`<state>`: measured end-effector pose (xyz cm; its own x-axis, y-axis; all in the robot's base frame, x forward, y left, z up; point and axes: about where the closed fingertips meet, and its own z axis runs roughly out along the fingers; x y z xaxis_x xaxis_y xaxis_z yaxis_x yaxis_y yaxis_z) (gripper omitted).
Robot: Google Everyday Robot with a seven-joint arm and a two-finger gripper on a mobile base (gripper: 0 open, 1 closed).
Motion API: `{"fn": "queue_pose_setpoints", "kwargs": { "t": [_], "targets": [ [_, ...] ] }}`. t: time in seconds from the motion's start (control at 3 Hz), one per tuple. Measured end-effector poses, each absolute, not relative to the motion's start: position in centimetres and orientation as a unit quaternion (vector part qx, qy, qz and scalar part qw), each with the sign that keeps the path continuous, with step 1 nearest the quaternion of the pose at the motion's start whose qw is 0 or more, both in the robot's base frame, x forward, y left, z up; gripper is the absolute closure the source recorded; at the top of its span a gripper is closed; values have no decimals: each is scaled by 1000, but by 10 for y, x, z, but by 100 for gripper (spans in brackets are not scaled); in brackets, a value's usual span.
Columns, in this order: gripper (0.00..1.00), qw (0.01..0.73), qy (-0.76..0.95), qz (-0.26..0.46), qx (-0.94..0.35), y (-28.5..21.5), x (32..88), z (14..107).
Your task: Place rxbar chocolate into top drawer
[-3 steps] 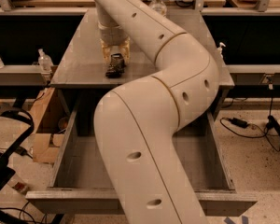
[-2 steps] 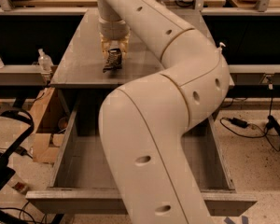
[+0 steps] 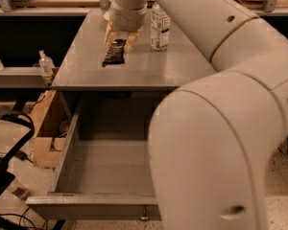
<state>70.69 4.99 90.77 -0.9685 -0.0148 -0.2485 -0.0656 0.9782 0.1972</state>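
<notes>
grey top drawer (image 3: 86, 209) stands open to receive the rxbar chocolate (image 3: 113, 54); the gripper (image 3: 121, 38) holds it above the tabletop (image 3: 158, 66).

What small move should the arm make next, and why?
Probably move the snack bar toward the drawer: the shut tool holds the bar's far end above the cabinet top, and the drawer below stands open, ready.

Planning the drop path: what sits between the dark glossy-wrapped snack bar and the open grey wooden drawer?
Only bare grey cabinet top in the camera view; the gripper hangs at the dark snack bar's far end.
</notes>
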Motion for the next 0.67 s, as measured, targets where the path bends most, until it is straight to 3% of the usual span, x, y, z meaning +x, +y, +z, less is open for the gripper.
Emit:
{"fn": "queue_pose_setpoints", "kwargs": {
  "t": [0.67],
  "targets": [
    [100,176,965,180,-75,20,630,931]
  ]
}}
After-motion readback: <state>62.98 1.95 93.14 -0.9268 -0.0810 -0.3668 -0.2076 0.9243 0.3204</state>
